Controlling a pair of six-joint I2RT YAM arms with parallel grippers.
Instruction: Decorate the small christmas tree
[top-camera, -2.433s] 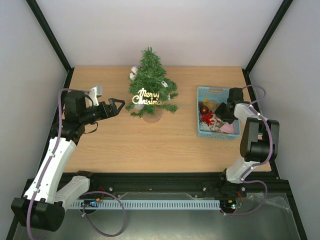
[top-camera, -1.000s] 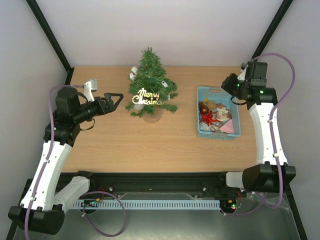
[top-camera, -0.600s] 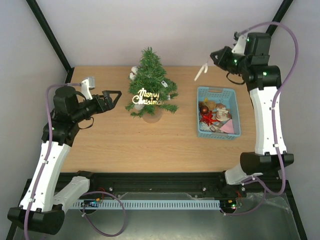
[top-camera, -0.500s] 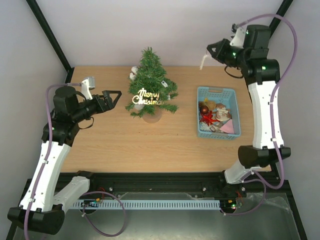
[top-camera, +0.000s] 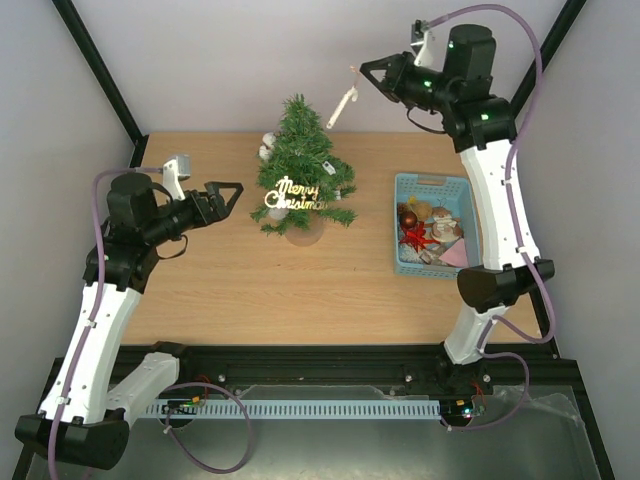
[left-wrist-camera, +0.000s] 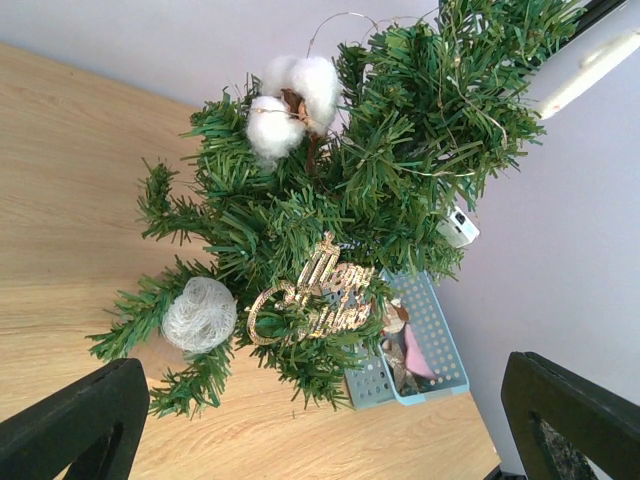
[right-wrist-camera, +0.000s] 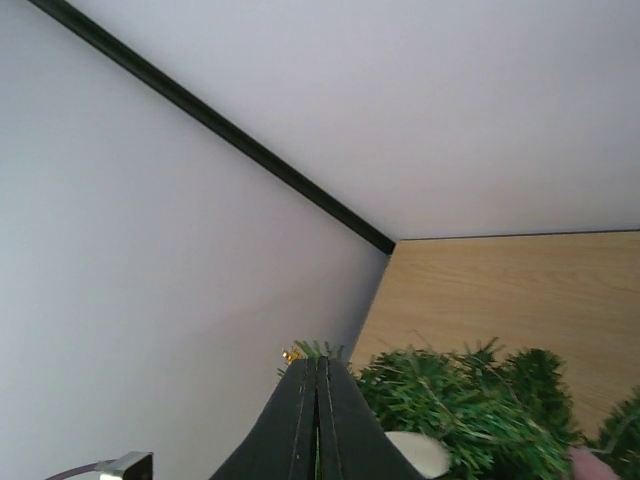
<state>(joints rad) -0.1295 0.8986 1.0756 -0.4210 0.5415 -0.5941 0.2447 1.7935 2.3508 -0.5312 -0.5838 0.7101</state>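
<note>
**A:** Where does the small christmas tree (top-camera: 300, 170) stand?

**B:** Upright on its round tan base, toward the back of the light wooden table (top-camera: 260, 290) and a little left of centre. The light-blue plastic basket (top-camera: 432, 179) of ornaments sits to its right, apart from it.

**A:** What is on the bushy dark-green branches?

**B:** A glittery gold "Merry Christmas" sign (top-camera: 293, 193) low on the front. The left wrist view also shows white cotton bolls (left-wrist-camera: 290, 100) higher up and a white woven ball (left-wrist-camera: 200, 313) near the bottom.

**A:** And the left gripper (top-camera: 225, 200)?

**B:** It is level with the lower branches on the tree's left, pointing at it. Its black fingers are spread wide and hold nothing; they are clear of the needles.

**A:** The right gripper (top-camera: 368, 72)?

**B:** It is high up, beyond the back edge of the table and to the right of the treetop. Its fingers are pressed together — no gap shows in its wrist view. A slim white ornament (top-camera: 342, 105) dangles from the tips on a thin thread, beside and slightly above the tree's top, not touching it.

**A:** What sort of ornament?

**B:** A pale stick shape — perhaps an icicle, but it is too small to say for sure.
</note>
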